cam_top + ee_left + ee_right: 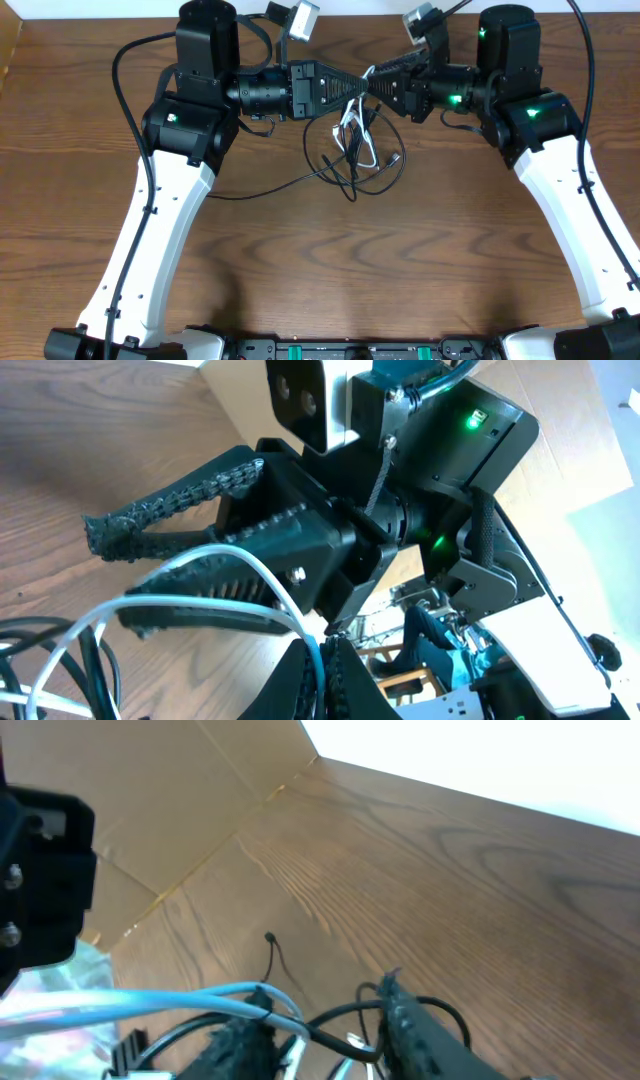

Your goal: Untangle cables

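Table (330, 270): brown wood, visible grain, smooth with a low sheen.
White cable (262, 572): smooth, glossy plastic sheath.
Black cables (260, 192): smooth sheath, duller.
Fingers (190, 495): black plastic, matt, rough and ridged.
Arm shells (150, 250): white plastic, smooth and glossy.
Back panel (150, 800): matt brown cardboard.

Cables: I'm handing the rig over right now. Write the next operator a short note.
Left gripper: shut on the white cable.
Right gripper: open, jaws either side of the white cable, close to the left gripper, not clamped.
Black cables: bunched in the air below the grippers; the white cable hangs into them.
Done: white cable gripped.
Left: pull it free, then separate the black ones.
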`<state>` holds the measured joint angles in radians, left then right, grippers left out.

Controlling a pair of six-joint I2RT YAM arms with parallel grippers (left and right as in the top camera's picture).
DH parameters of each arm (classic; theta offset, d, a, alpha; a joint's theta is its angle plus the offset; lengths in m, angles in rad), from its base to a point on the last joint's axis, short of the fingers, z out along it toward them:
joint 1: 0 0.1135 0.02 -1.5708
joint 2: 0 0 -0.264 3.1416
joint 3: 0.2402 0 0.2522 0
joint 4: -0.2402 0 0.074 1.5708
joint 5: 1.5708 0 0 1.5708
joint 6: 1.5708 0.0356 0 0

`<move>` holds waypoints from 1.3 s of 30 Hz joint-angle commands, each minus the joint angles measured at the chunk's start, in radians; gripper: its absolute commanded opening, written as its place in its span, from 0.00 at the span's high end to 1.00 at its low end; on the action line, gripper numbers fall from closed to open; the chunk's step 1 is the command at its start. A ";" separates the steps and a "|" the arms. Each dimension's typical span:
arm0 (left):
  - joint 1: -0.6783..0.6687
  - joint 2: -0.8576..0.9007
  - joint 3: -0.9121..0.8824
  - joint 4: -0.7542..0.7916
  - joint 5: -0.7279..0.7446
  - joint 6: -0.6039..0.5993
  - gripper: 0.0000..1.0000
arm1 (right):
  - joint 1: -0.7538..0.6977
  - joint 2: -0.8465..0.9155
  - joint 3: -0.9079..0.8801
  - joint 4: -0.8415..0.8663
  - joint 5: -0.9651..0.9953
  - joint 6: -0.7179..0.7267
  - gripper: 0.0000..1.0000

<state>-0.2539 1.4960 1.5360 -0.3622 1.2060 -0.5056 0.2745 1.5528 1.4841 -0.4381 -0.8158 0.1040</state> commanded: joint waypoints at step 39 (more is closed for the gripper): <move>0.005 0.151 0.019 -0.349 -0.408 0.315 0.53 | -0.076 -0.030 0.372 -0.399 0.407 0.247 0.99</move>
<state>-0.2512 1.5929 1.5383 -0.7315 0.5644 -0.2813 0.2005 1.5063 1.8412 -0.8165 -0.4988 0.3080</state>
